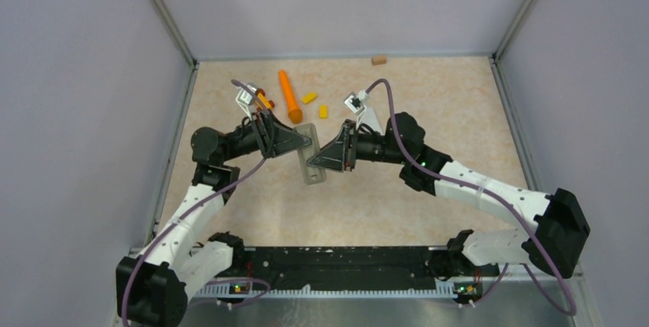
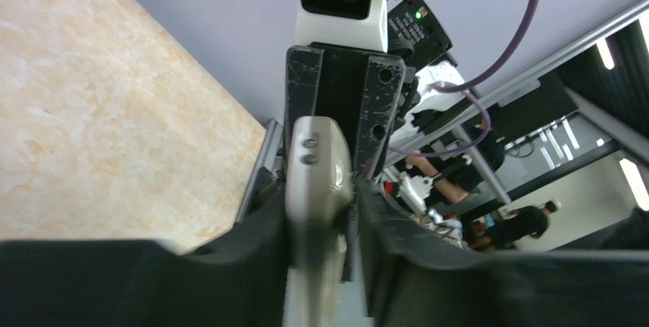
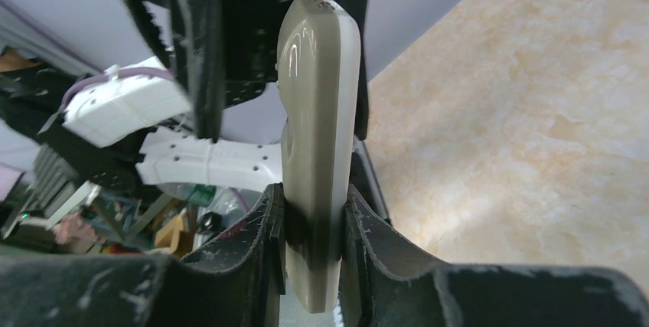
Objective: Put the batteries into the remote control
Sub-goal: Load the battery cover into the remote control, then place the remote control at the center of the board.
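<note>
The pale marbled table (image 1: 428, 204) fills the overhead view, walled in grey. My left arm (image 1: 187, 216) climbs from the lower left corner and my right arm (image 1: 497, 193) from the lower right. They meet near the middle of the frame, a little left of centre.

Between them is the remote control (image 1: 314, 174), a long grey slab. It is lifted off the table and pinned from both sides.

My right gripper (image 3: 314, 216) is clamped on it. In the right wrist view the remote stands edge-on up the middle of the frame, with both fingers (image 3: 371, 246) pressed against its flanks.

My left gripper (image 2: 320, 203) has the other end between its jaws. A thin dark gap shows on the right side of the remote there, so I cannot tell whether that grip is firm or slack.

Just above the grippers in the overhead view lies an orange carrot-shaped piece (image 1: 289, 96). Two small yellow blocks (image 1: 309, 98) sit just to its right. A small brown block (image 1: 379, 59) rests at the top edge of the table.

I cannot make out the batteries in any view.
</note>
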### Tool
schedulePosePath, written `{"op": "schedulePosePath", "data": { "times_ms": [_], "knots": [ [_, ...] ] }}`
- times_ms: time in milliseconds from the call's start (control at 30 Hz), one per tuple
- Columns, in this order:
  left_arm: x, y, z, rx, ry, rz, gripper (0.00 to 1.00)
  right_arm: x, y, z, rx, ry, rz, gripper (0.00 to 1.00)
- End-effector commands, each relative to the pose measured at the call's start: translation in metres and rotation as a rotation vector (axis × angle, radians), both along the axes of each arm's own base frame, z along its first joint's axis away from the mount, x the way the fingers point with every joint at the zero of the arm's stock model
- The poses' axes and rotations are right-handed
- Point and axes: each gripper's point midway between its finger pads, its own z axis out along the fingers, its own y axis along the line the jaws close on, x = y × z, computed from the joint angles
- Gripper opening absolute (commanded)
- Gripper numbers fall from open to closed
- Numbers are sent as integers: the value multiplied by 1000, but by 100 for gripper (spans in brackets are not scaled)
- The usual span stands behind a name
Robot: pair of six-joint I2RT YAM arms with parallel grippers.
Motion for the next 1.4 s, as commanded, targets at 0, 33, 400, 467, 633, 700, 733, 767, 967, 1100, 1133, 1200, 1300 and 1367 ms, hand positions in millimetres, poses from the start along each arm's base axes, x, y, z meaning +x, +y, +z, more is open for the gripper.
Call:
{"op": "schedulePosePath", "data": {
  "times_ms": [0,33,400,467,633,700,733,767,967,1100,1133,1200,1300,1367],
  "knots": [
    [0,2,17,23,-77,62,73,30,-5,14,-14,-71,-143,0],
    [3,3,14,40,-81,90,84,34,-8,12,-35,-74,-173,0],
    [76,84,-73,561,156,763,99,131,-125,-99,-797,-113,-794,0],
    [77,93,-78,595,170,805,99,142,-159,-126,-965,-85,-876,0],
    [75,103,-73,596,149,861,99,161,-257,-182,-1293,33,-1080,0],
    [74,106,-70,596,135,877,99,164,-287,-192,-1363,69,-1145,0],
    [73,107,-69,594,129,882,99,165,-298,-197,-1388,79,-1165,0],
    [73,107,-68,594,125,885,99,167,-308,-200,-1414,86,-1186,0],
    [74,102,-68,592,115,851,99,206,-318,-219,-1497,34,-1210,0],
    [74,98,-69,596,105,827,99,240,-314,-233,-1590,-11,-1185,0],
    [73,98,-69,594,106,824,99,247,-314,-236,-1608,-15,-1182,0],
    [71,95,-69,579,106,811,99,259,-310,-239,-1613,-23,-1173,0],
    [71,92,-71,561,108,796,99,272,-300,-241,-1582,-33,-1166,0],
    [71,91,-72,558,113,796,99,278,-294,-245,-1562,-25,-1153,0]
  ]
}}
